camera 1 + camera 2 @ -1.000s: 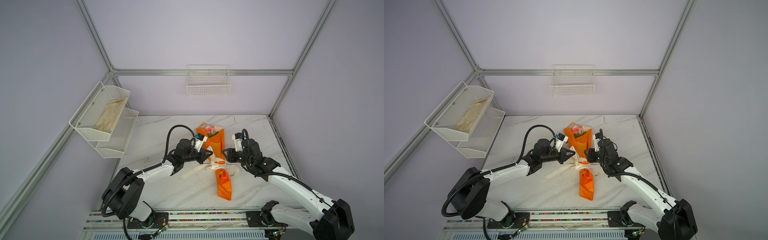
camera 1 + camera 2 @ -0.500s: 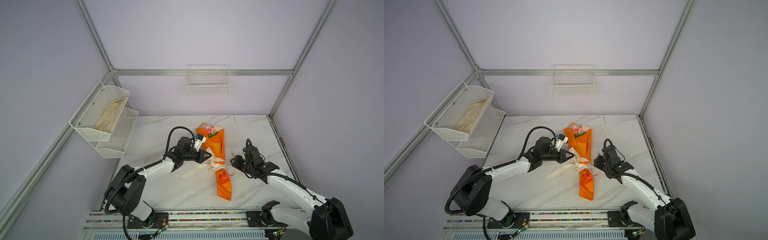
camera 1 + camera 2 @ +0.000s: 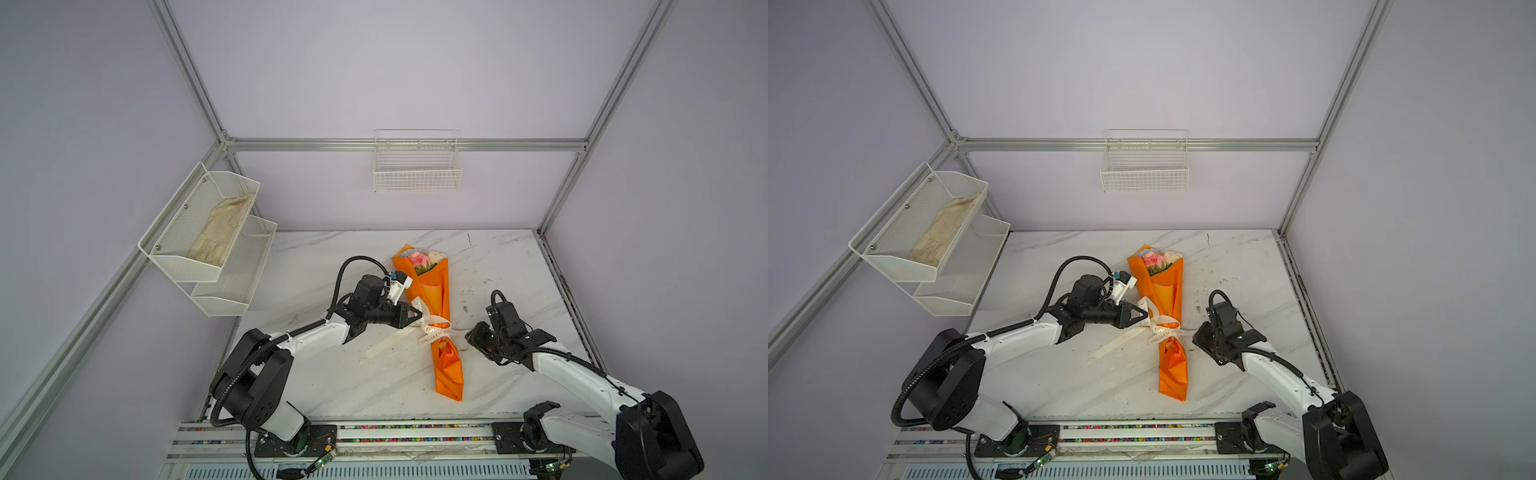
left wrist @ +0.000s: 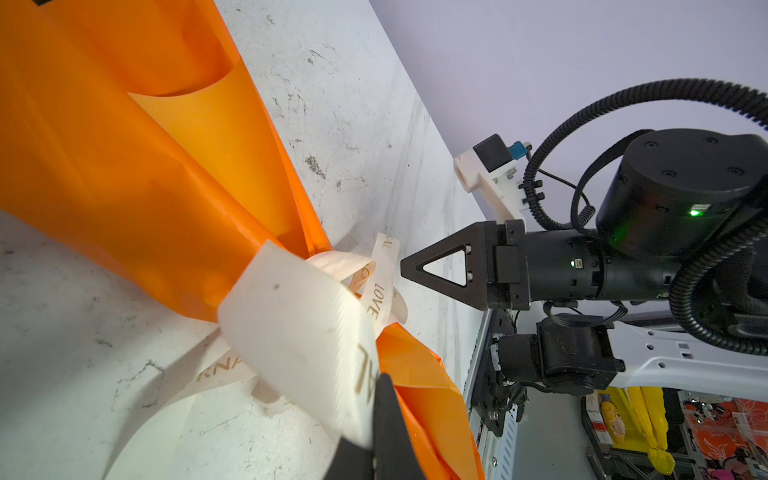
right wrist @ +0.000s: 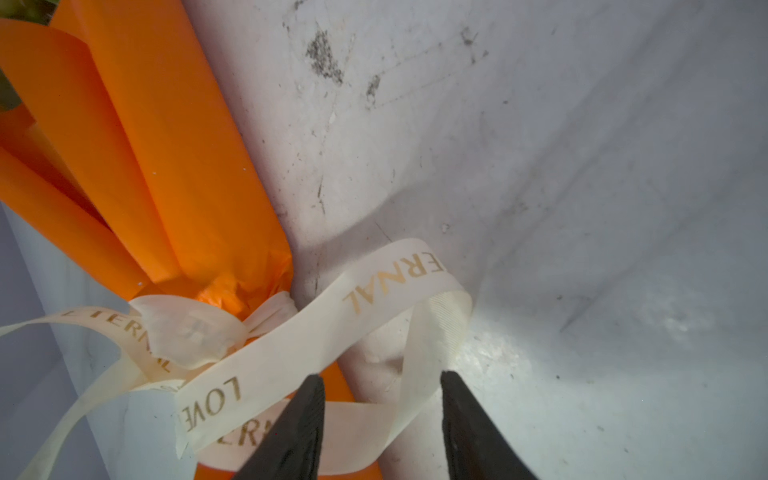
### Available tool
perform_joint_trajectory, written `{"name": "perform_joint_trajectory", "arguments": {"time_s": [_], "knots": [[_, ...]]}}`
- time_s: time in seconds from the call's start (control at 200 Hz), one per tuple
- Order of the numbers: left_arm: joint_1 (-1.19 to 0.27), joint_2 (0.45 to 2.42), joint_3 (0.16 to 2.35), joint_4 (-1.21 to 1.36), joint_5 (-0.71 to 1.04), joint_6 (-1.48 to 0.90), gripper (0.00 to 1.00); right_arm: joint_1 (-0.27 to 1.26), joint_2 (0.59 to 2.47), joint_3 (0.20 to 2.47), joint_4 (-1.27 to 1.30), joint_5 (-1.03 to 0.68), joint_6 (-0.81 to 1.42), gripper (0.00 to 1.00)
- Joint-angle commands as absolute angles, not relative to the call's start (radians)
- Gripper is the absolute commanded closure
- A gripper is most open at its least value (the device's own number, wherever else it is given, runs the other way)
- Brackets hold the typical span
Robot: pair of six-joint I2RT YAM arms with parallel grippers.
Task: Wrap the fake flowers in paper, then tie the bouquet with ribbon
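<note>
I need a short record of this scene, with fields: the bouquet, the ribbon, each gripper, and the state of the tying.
bouquet: bouquet of fake flowers lies flat on the marble table, blooms toward the back wall
ribbon: cream ribbon knotted around the narrow waist of the orange wrap; one tail trails over the table
left gripper: shut on a ribbon loop
right gripper: open, beside the knot, gripping nothing
tying: knot visible, loops loose
</note>
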State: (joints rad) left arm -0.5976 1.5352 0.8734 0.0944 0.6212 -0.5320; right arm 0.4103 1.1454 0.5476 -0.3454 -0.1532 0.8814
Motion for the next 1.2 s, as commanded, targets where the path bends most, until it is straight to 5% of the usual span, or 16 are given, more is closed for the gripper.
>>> {"name": "perform_joint_trajectory", "arguments": {"time_s": [0.0,0.245,0.35,0.435,0.675,0.94,1.08,1.195], "knots": [[-0.594,1.513,0.94,0.11,0.641,-0.537,1.0,0.409,1.215,0.555,-0.39,-0.188,0.812,0.5],[-0.594,1.501,0.948,0.1,0.646,-0.541,1.0,0.413,1.319,0.552,-0.323,-0.237,0.804,0.52],[-0.592,1.49,0.963,0.063,0.639,-0.536,1.0,0.414,1.285,0.56,-0.378,-0.151,0.793,0.85],[-0.588,1.485,0.976,0.022,0.637,-0.524,1.0,0.414,1.227,0.577,-0.432,-0.067,0.831,1.0],[-0.56,1.45,0.977,-0.109,0.597,-0.472,1.0,0.408,1.065,0.688,-0.568,0.238,0.803,1.0],[-0.555,1.423,1.017,-0.345,0.408,-0.335,1.0,0.407,1.087,0.886,-0.677,0.457,0.677,1.0],[-0.555,1.424,1.006,-0.355,0.415,-0.311,1.0,0.408,1.139,0.984,-0.696,0.488,0.509,1.0],[-0.555,1.44,0.997,-0.349,0.429,-0.313,1.0,0.409,1.229,1.056,-0.743,0.313,0.401,0.99]]}}
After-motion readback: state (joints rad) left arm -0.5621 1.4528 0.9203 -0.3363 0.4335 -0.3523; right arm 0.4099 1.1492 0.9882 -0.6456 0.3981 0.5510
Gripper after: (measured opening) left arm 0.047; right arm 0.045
